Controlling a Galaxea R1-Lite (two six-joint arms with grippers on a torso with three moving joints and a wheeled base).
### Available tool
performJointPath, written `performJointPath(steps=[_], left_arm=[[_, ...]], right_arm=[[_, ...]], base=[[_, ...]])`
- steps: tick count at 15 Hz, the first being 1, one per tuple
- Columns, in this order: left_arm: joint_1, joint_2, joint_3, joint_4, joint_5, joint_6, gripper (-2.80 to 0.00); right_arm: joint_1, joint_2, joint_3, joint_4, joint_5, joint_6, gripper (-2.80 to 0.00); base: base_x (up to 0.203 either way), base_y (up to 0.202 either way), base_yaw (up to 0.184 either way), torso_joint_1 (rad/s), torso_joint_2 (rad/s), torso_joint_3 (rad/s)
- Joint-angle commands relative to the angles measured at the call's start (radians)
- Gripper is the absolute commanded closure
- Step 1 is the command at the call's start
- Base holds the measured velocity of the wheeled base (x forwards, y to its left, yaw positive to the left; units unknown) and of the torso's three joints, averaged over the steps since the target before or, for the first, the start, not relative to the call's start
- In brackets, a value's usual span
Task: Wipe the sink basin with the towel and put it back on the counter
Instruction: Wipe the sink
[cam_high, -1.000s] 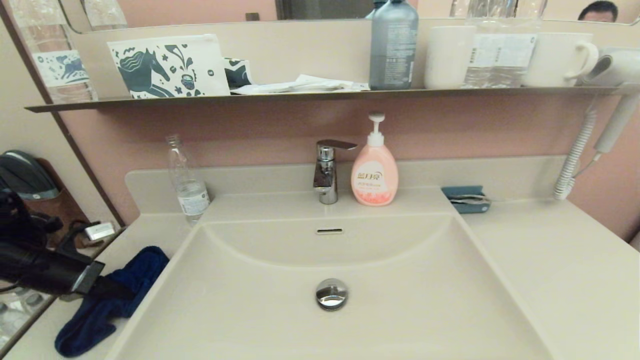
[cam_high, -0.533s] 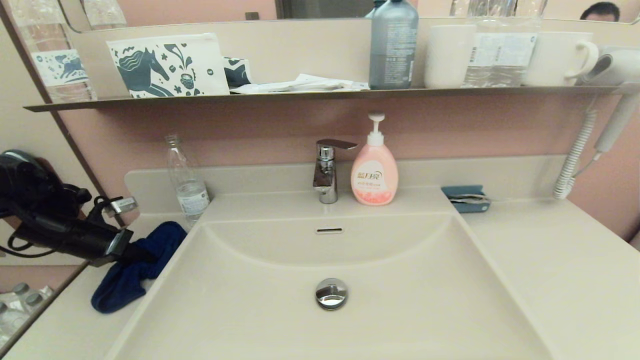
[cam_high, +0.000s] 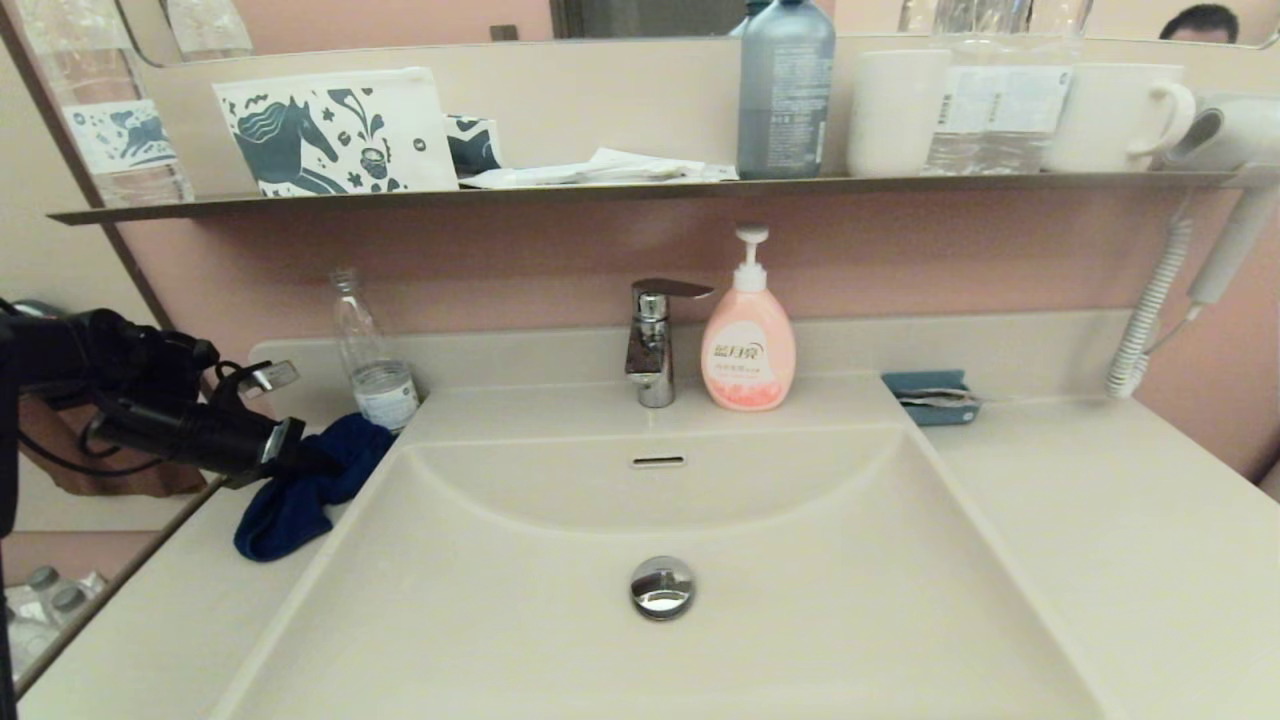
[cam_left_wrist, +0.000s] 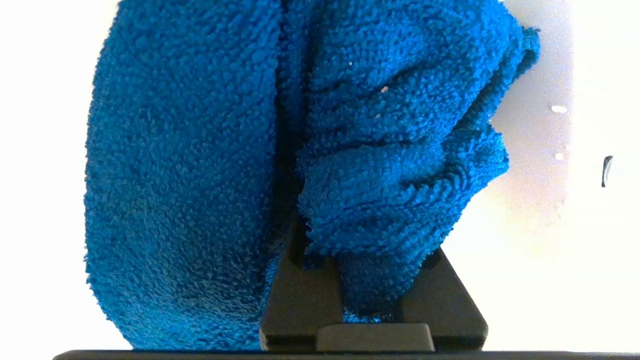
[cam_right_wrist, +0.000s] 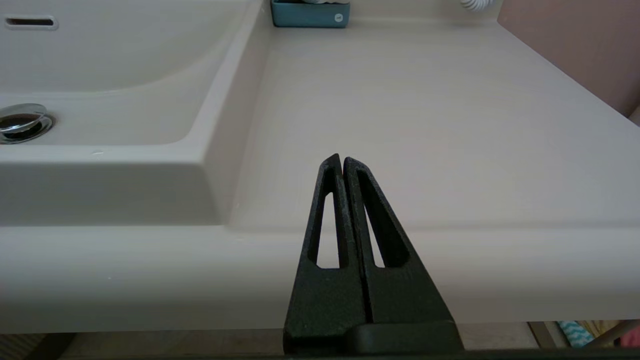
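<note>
Blk left arm (cam_high: 150, 420), cables, blk triangular pincer (cam_right_wrist: 342, 162)

Towel (cam_high: 300, 490): dark blue terry cloth, bunched and folded, pinched between the closed fingers of the left gripper (cam_high: 315, 462). Its free end hangs to the counter (cam_high: 170, 620) at the basin's left edge, just below the clear bottle. Left wrist view: deep folds, looped pile, cloth wedged between the fingers (cam_left_wrist: 300, 295).

Sink basin (cam_high: 800, 600): cream-beige, rectangular, sloping sides. Chrome drain plug (cam_high: 662, 587) central; overflow slot (cam_high: 659, 462) on the back wall.

Counter: same cream colour, flat, smooth.
</note>
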Motion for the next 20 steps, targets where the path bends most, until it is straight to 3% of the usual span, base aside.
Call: performJointPath(steps=[1, 6, 8, 11, 16, 20], left_arm=[[0.003, 0.008, 0.011, 0.017, 0.006, 0.0, 0.0], [0.044, -0.026, 0.018, 0.211, 0.012, 0.018, 0.0], [0.073, -0.047, 0.02, 0.314, 0.071, 0.051, 0.0], [0.104, -0.115, 0.052, 0.397, 0.096, 0.054, 0.0], [0.148, -0.227, 0.185, 0.397, 0.25, 0.048, 0.0], [0.201, -0.282, 0.328, 0.33, 0.318, 0.055, 0.0]], right_arm=[[0.0, 0.0, 0.0, 0.0, 0.001, -0.001, 0.0], [0.0, 0.0, 0.0, 0.0, 0.001, -0.001, 0.0], [0.0, 0.0, 0.0, 0.0, 0.001, -0.001, 0.0], [0.0, 0.0, 0.0, 0.0, 0.001, -0.001, 0.0], [0.0, 0.0, 0.0, 0.0, -0.001, -0.001, 0.0], [0.001, 0.0, 0.0, 0.0, 0.001, -0.001, 0.0]], base=[[0.0, 0.0, 0.0, 0.0, 0.0, 0.0], [0.0, 0.0, 0.0, 0.0, 0.0, 0.0], [0.0, 0.0, 0.0, 0.0, 0.0, 0.0], [0.0, 0.0, 0.0, 0.0, 0.0, 0.0], [0.0, 0.0, 0.0, 0.0, 0.0, 0.0], [0.0, 0.0, 0.0, 0.0, 0.0, 0.0]])
